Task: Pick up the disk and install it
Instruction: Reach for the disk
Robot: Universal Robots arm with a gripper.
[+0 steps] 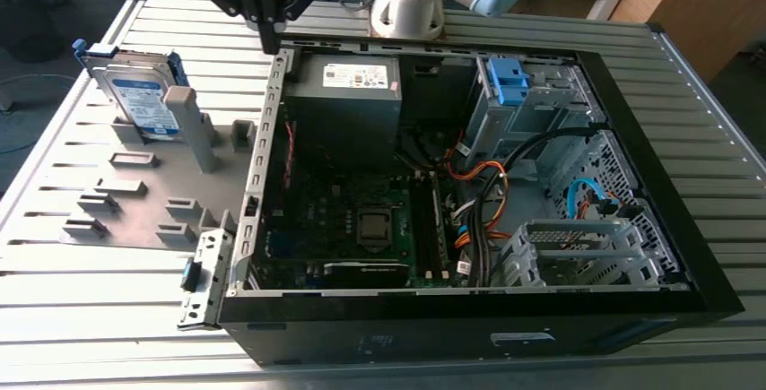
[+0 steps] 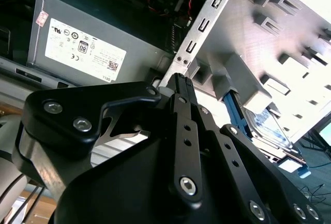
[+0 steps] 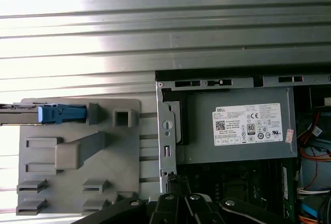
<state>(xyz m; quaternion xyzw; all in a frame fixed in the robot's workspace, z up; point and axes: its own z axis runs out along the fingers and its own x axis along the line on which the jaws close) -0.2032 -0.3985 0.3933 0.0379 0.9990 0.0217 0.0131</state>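
The disk (image 1: 135, 94), a silver drive with a white-and-blue label and blue side rails, stands on edge in a grey slotted fixture (image 1: 132, 202) at the exterior view's left. In the first wrist view the disk (image 3: 57, 114) appears edge-on, and in the second wrist view the disk (image 2: 269, 128) lies behind the fingers. My gripper (image 1: 273, 45) hangs over the back-left corner of the open computer case (image 1: 670, 184), to the right of the disk and apart from it. Both wrist views show the gripper (image 2: 181, 80) (image 3: 178, 181) with its black fingers together and nothing between them.
Inside the case are a grey power-supply box (image 1: 347, 94) with a white sticker, a blue bracket (image 1: 509, 81) in the upper drive bay, orange and black cables (image 1: 485, 193), and a metal drive cage (image 1: 575, 251) at the front right. A ribbed metal table (image 1: 120, 318) carries everything.
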